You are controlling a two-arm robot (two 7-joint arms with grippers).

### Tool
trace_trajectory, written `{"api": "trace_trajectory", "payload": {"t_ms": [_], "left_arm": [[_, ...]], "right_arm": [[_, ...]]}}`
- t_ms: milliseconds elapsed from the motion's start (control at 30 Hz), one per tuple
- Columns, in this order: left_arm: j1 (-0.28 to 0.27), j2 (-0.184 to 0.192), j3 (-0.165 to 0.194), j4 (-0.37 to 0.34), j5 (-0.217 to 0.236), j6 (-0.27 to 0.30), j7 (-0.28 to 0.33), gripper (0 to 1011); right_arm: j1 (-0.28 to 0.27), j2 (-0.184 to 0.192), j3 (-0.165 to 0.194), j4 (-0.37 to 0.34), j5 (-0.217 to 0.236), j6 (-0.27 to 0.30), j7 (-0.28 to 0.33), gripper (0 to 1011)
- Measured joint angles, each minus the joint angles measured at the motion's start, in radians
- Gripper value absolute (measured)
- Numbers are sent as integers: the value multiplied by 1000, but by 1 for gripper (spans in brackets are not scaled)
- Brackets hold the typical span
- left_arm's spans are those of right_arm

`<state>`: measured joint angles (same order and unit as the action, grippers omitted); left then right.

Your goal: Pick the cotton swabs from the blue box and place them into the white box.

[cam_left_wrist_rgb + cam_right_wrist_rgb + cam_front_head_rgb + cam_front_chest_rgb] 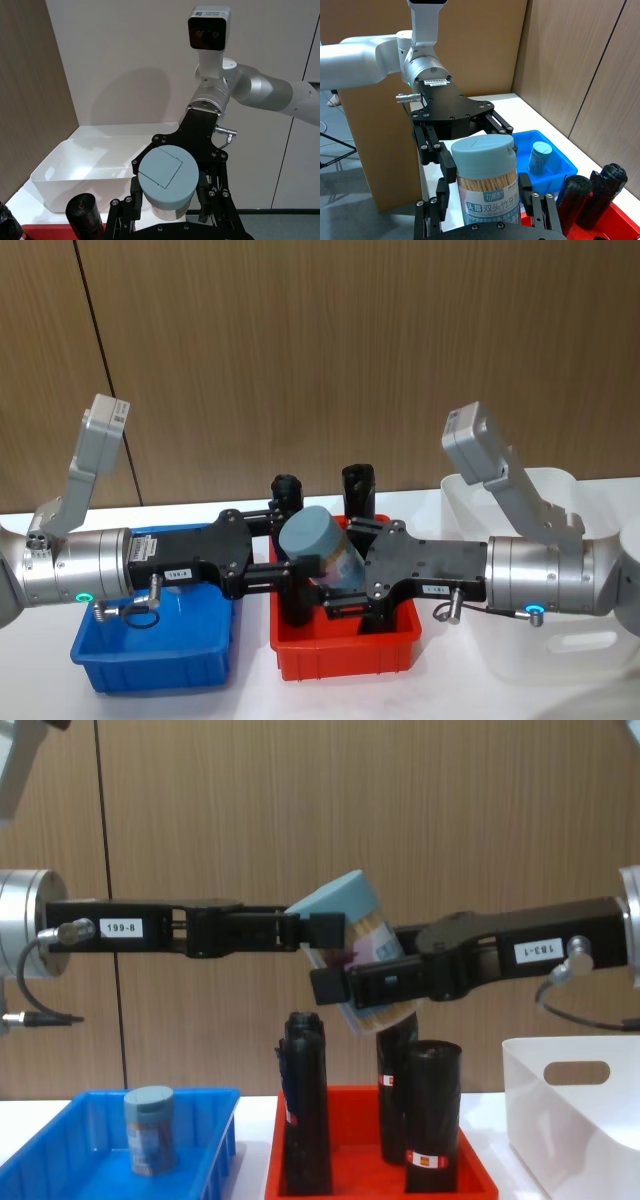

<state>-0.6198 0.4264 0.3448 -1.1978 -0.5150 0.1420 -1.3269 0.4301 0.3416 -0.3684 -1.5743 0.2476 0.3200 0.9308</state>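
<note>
- Caught in mid-air between both arms: a tub of cotton swabs (352, 948), tilted, lid end up and leaning toward the robot's left, high above the red tray (372, 1178) and the black rolls (305, 1120) standing in it.
- Pinched near the lid by the left gripper (326, 930), fingers closed on it. Straddled lower down on the label by the right gripper (340, 988), fingers still closing, not yet tight on it.
- Probably a handover on the way to the white box (575, 1125) at the robot's right; not there yet.
- Could slip if released by the left side before being squeezed firmly enough by the right: smooth round plastic, gripped at a slant, with only the tray and rolls below to land on.
- Could twist, or lose its lid, if pulled apart while clamped hard at both ends.
- Could swing downward in the right fingers once let go, being held away from its middle. Might then clip a roll, or the near wall of the white box, on the way across.
- Safer to keep it above the rolls and carry it well over the white rim before opening.
- Waiting upright in the blue box (100, 1098): a second tub (150, 1130), so another trip to come, by the look of it.
</note>
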Motion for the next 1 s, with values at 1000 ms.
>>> {"api": "trace_trajectory", "payload": {"t_ms": [1000], "left_arm": [[0,0,0,0,0,0,0,1004]], "right_arm": [[-13,29,-13,-25,50,-21,-34,642]]}}
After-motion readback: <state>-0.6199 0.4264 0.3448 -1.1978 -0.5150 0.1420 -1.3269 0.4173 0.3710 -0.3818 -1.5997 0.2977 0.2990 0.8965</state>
